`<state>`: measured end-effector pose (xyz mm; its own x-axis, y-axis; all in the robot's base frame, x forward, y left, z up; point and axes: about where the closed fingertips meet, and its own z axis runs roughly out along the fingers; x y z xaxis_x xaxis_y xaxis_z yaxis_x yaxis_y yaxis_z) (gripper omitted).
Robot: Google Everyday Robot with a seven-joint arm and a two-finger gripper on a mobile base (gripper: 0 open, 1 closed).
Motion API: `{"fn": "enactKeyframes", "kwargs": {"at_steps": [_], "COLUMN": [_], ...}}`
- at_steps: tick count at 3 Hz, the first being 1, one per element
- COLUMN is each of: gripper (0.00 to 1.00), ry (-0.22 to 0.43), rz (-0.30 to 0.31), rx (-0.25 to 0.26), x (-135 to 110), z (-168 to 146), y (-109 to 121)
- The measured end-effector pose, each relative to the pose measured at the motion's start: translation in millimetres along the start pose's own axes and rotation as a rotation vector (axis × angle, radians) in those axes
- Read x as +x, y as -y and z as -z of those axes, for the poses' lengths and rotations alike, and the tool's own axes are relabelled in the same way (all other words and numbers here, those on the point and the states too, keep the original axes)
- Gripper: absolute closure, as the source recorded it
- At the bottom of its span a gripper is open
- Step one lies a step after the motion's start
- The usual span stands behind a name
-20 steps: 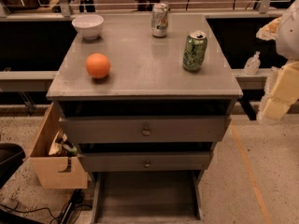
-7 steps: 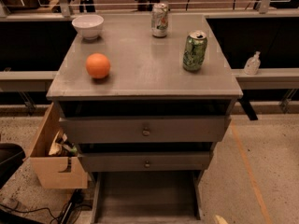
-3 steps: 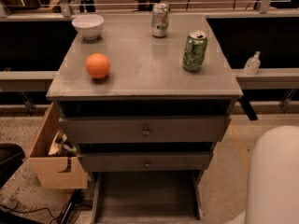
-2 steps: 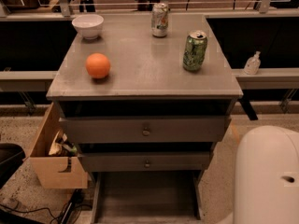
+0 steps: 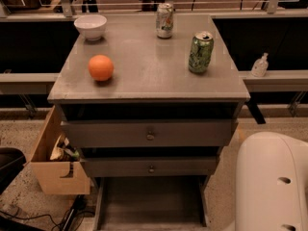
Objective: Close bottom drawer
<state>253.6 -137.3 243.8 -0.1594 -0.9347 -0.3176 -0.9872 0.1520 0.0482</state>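
Observation:
The bottom drawer (image 5: 150,203) of the grey cabinet (image 5: 149,76) is pulled out toward me, a wide shallow grey tray that runs off the bottom edge of the view. Above it sit two closed-looking drawers with small round knobs (image 5: 150,134). A large white rounded arm segment (image 5: 274,182) fills the lower right, beside the cabinet's right side. The gripper itself is out of view.
On the cabinet top stand a white bowl (image 5: 90,26), an orange (image 5: 101,67), a white-green can (image 5: 164,20) and a green can (image 5: 200,52). An open cardboard box (image 5: 57,162) sits on the floor at the left. A bottle (image 5: 260,65) stands on the right ledge.
The white arm has come down from the upper right, left the view, then risen into the lower right and moved leftward toward the cabinet. The drawers and tabletop objects have not moved.

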Motion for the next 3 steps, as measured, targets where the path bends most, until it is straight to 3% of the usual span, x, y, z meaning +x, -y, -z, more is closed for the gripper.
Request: {"fn": "enactKeyframes", "kwargs": {"at_steps": [2, 3], "gripper": [1.00, 1.00], "ry": [-0.022, -0.038], "rz": [-0.007, -0.002], "rx": [-0.024, -0.073], "x": [-5.5, -9.2], "z": [-17.4, -50.4], "y": [1.4, 9.1]}}
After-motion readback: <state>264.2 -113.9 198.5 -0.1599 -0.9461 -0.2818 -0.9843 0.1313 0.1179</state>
